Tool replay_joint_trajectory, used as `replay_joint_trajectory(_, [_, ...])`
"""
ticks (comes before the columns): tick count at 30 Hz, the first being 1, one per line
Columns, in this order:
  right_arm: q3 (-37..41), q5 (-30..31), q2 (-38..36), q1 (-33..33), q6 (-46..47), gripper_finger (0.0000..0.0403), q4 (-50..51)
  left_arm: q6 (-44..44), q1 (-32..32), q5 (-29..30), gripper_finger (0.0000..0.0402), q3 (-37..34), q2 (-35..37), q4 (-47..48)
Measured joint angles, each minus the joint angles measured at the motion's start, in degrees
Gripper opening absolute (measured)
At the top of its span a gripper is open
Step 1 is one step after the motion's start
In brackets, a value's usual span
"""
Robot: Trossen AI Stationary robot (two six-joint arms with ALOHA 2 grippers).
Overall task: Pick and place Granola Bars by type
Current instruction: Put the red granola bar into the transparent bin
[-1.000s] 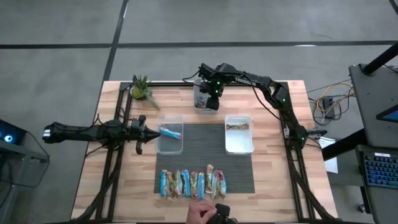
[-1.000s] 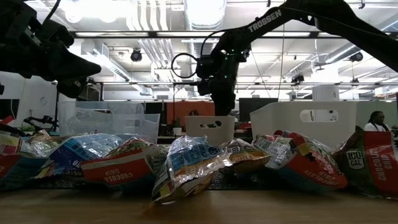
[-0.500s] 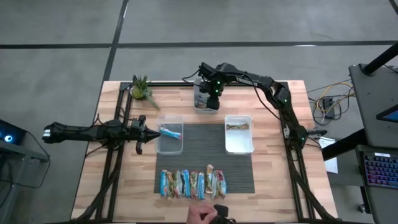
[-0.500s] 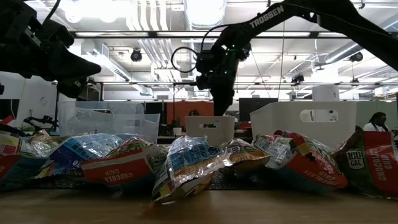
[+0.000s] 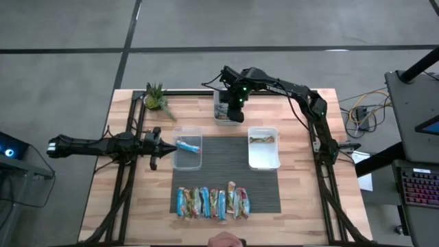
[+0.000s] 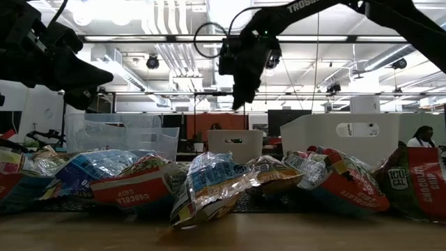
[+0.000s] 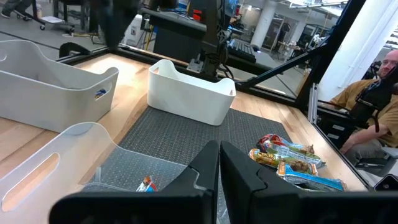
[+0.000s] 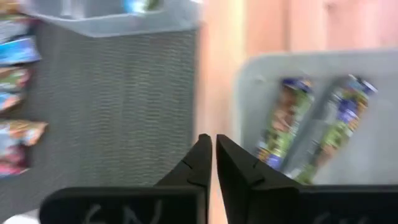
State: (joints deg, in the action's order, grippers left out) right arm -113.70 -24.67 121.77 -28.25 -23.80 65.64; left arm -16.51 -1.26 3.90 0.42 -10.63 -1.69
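With most bars (image 5: 212, 203) still rowed at the mat's near edge, the right gripper (image 5: 235, 110), shut and empty above the far bin (image 5: 219, 116), could mis-sort the look-alike wrappers.

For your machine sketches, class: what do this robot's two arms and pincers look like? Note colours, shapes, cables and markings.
Both arms are black and slender, built of jointed tube segments. The right arm carries white TROSSEN lettering, a looped black cable and small green lights near its wrist. Each ends in a pincer of two dark, tapering wedge fingers: the left pincer and the right pincer look alike.
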Motion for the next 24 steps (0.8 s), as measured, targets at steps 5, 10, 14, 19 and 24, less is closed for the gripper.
replay_joint_trajectory(5, [0.2,-1.4,-2.2,1.5,-3.9,0.0009,1.9,0.0,0.0,0.0,0.0,0.0,0.0,0.0])
replay_joint_trajectory(10, [1.5,-1.4,-5.7,3.7,-5.5,0.0009,2.7,0.0,0.0,0.0,0.0,0.0,0.0,0.0])
replay_joint_trajectory(14, [5.0,-1.4,-9.7,5.6,-6.3,0.0009,3.1,0.0,0.0,0.0,0.0,0.0,0.0,0.0])
replay_joint_trajectory(19, [12.8,-1.4,-17.1,8.3,-6.5,0.0009,2.5,0.0,0.0,0.0,0.0,0.0,0.0,0.0])
replay_joint_trajectory(24, [21.1,-1.3,-25.5,10.5,-6.7,0.0008,0.9,0.0,0.0,0.0,0.0,0.0,0.0,0.0])
